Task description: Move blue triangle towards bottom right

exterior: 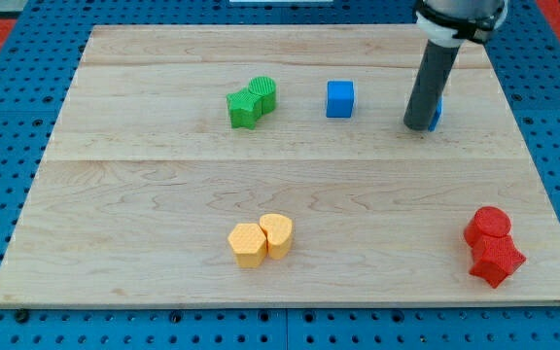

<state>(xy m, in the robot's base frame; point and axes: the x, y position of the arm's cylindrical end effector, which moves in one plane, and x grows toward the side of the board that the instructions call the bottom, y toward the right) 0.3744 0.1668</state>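
The blue triangle (437, 114) lies near the view's top right and is mostly hidden behind my rod; only a sliver shows at the rod's right side. My tip (417, 126) rests on the board right against the triangle's left side. A blue cube (339, 99) sits to the view's left of my tip, apart from it.
Two green blocks (252, 102) touch each other at the top centre-left. Two yellow blocks (261, 239) sit together at the bottom centre. Two red blocks (492, 246) sit together at the bottom right, near the wooden board's edge (552, 224).
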